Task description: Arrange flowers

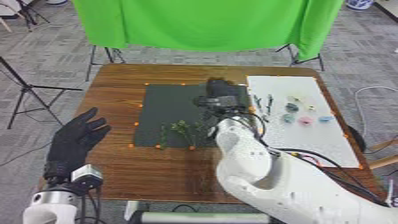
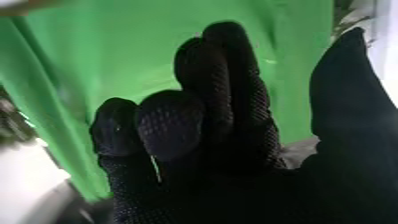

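To the left of a dark mat [image 1: 160,107] on a brown wooden table [image 1: 178,170], the robot's left hand [image 1: 78,135] is open, its fingers loosely spread, holding nothing. On the near part of the mat lie leafy green sprigs [image 1: 182,129]. The right hand [image 1: 219,87] is over the mat's far right part, its fingers [image 2: 222,75] loosely extended, the thumb [image 2: 342,95] well apart, and nothing seen between them. Just right of the mat is a white sheet [image 1: 311,142], with thin dark stems [image 1: 258,102] on the side next to the mat and small flower heads, including a pink bloom [image 1: 306,121] and a blue bloom [image 1: 325,119], farther from it.

The step in hand is probably choosing the next flower to add to the greenery. It would go best with a light pinch low on one stem, clear of the petals, a lift before moving sideways, and the forearm kept off the sprigs.
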